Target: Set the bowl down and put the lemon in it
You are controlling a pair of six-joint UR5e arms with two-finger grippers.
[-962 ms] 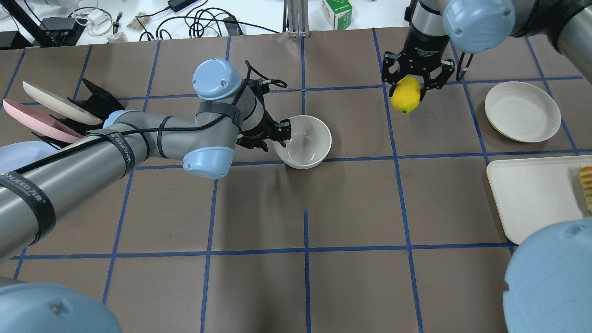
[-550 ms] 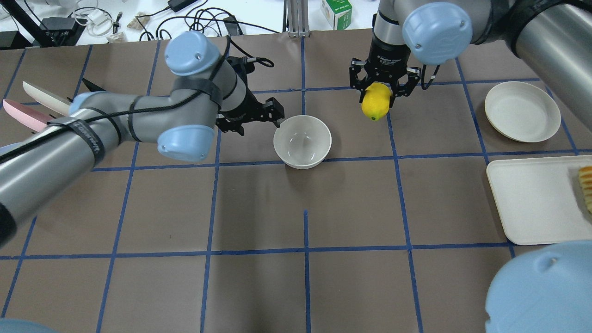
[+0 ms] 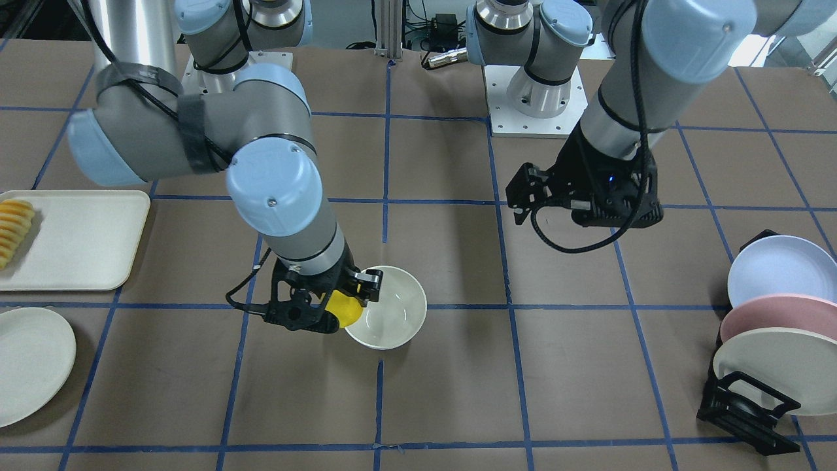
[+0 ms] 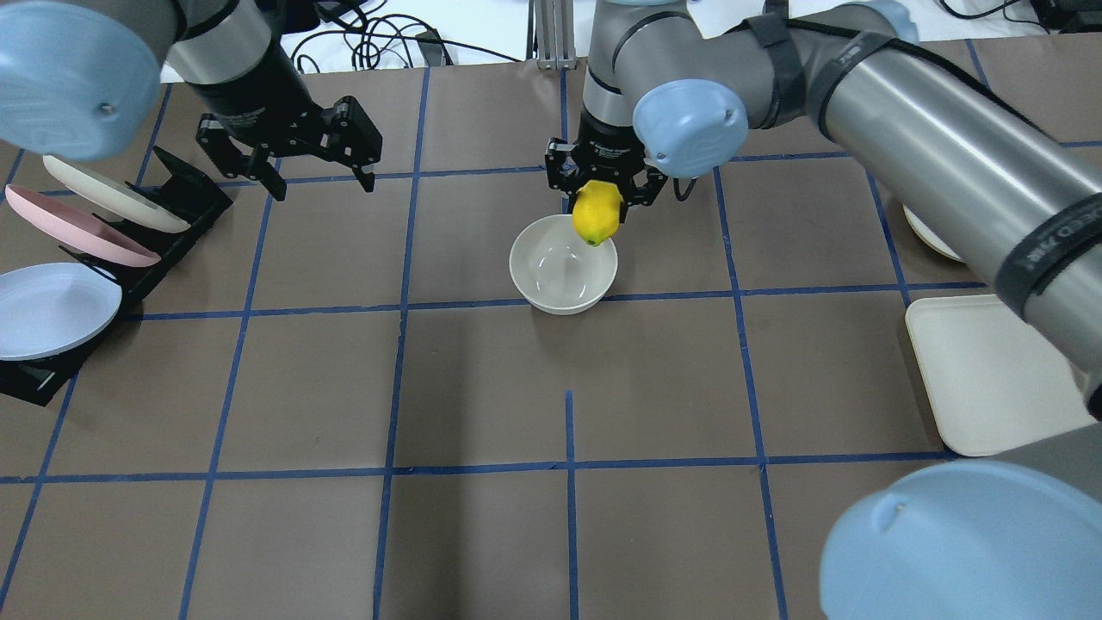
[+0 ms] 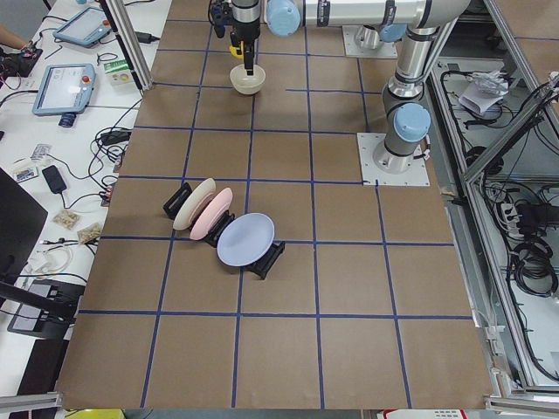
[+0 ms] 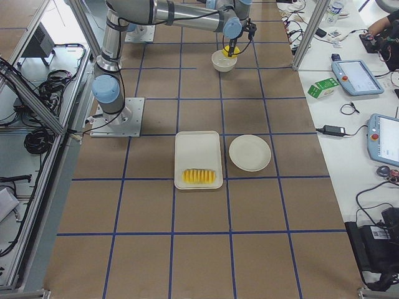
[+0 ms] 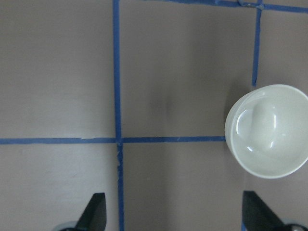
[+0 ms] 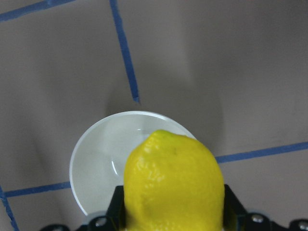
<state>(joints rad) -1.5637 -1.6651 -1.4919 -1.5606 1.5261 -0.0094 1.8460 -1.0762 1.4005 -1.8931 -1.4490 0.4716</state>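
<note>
One lemon (image 4: 596, 215), gripped by the right hand (image 4: 602, 205), overhangs the bowl (image 4: 538, 288) rim; left hand (image 4: 324, 184) spread, well apart.

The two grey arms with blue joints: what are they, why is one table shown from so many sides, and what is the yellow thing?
They are two robot arms mounted at one table, each ending in a two-fingered hand. Four fixed cameras watch: one from behind the robot, one facing it, and one at each end of the table. The two close-ups come from cameras on the wrists.

The right hand grips a lemon, which hangs over the edge of a white bowl standing on the table. The lemon is not in it yet. The left hand is open and empty, off to the side toward a rack of plates.

Also on the table are a tray with sliced yellow food and a flat cream plate.
</note>
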